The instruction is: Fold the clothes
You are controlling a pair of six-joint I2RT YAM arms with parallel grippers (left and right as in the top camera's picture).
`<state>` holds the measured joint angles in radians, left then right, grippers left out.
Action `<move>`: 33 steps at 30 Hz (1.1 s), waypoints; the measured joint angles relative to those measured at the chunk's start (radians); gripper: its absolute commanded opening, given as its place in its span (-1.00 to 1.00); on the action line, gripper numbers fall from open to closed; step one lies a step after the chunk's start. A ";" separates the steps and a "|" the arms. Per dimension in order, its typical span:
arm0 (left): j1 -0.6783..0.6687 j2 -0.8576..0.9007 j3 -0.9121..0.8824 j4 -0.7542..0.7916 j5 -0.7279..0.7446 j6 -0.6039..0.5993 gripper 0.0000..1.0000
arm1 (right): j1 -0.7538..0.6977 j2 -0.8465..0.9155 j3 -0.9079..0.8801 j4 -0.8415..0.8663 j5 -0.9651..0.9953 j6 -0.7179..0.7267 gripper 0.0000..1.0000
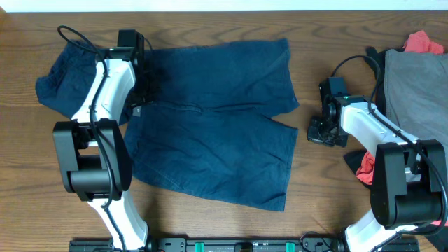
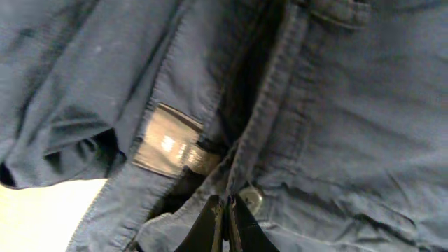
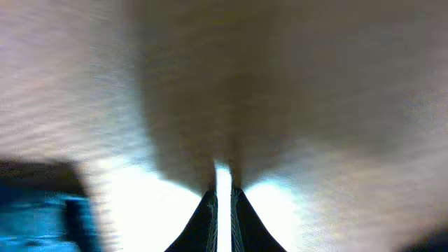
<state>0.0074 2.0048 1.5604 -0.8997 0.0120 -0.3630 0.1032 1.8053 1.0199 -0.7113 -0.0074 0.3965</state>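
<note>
Dark navy shorts (image 1: 224, 140) lie spread flat at the middle of the table, waistband to the left. My left gripper (image 1: 136, 107) is at the waistband. In the left wrist view its fingers (image 2: 225, 210) are shut on a fold of the shorts (image 2: 336, 105) beside a button (image 2: 252, 198), below a small tag (image 2: 168, 140). My right gripper (image 1: 319, 131) rests low over bare wood just right of the shorts. Its fingers (image 3: 223, 192) are nearly together with nothing between them. A blurred blue edge of the shorts (image 3: 35, 217) shows at its lower left.
A second navy piece (image 1: 59, 82) lies bunched at the far left, under the left arm. A grey garment (image 1: 413, 91) lies at the right edge, with a red piece (image 1: 423, 43) behind it and another red piece (image 1: 365, 168) by the right arm's base.
</note>
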 measured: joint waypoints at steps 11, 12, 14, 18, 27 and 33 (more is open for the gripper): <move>-0.011 0.000 0.000 -0.010 0.011 0.000 -0.88 | 0.037 0.000 -0.003 0.047 -0.109 -0.050 -0.85; -0.011 0.000 0.000 -0.010 0.011 0.000 -0.88 | 0.038 0.000 -0.003 0.048 -0.116 -0.053 -0.85; -0.011 0.000 0.000 -0.010 0.011 0.000 -0.88 | 0.042 0.000 -0.004 0.048 -0.126 -0.058 -0.85; -0.011 0.000 0.000 -0.010 0.011 0.000 -0.88 | 0.045 0.000 -0.005 0.044 -0.140 -0.066 -0.84; -0.011 0.000 0.000 -0.010 0.011 0.000 -0.88 | 0.046 0.000 -0.006 0.024 -0.165 -0.069 -0.83; -0.011 0.000 0.000 -0.010 0.011 0.000 -0.88 | 0.046 0.001 -0.007 0.024 -0.180 -0.070 -0.83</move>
<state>-0.0040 2.0048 1.5604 -0.9092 0.0235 -0.3634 0.1490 1.8061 1.0130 -0.6872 -0.1879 0.3264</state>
